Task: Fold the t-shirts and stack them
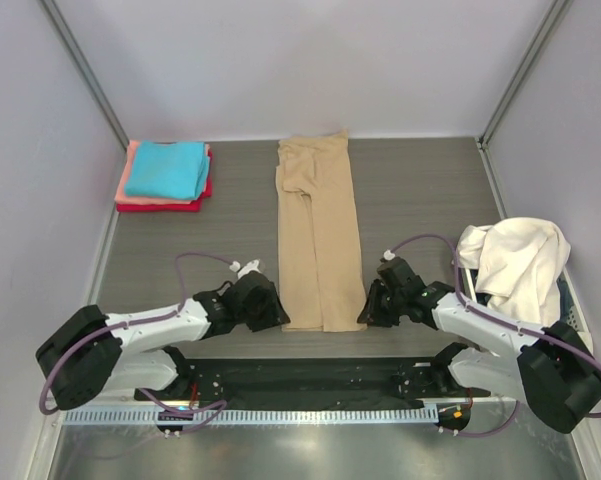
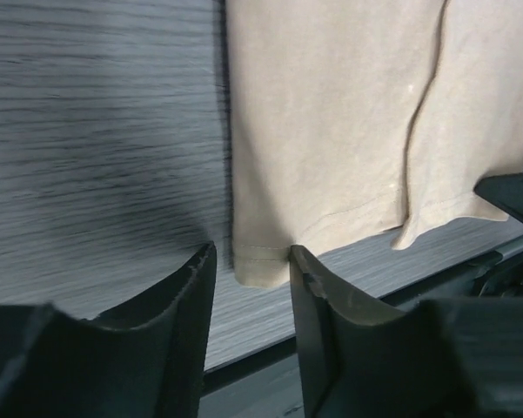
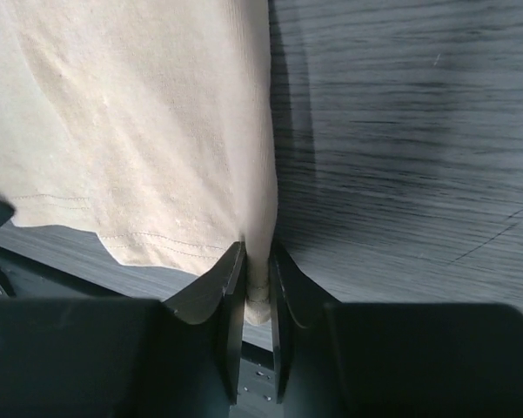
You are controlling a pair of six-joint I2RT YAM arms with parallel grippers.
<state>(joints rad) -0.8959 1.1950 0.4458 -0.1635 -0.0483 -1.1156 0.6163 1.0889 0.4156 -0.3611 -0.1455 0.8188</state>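
Mid-table (image 1: 410, 190): tan t-shirt (image 1: 318, 240) lying flat, folded lengthwise into a narrow strip from far edge to near edge, hem twd arm bases. left gripper (image 2: 251, 261) low at near-left hem corner, jaws spread. Hem corner sits in the gap; contact w/ fingers not clear. right gripper (image 3: 257, 283) at near-right corner, jaws pressed in on the shirt's folded edge, cloth pinched betw. them. Far-left corner: folded stack, turquoise t-shirt (image 1: 166, 168) on top, salmon-pink t-shirt (image 1: 128, 178) under it, red t-shirt (image 1: 160, 207) at bottom. cream-white t-shirts (image 1: 515, 262) heaped unfolded at rt edge, beside rt arm.
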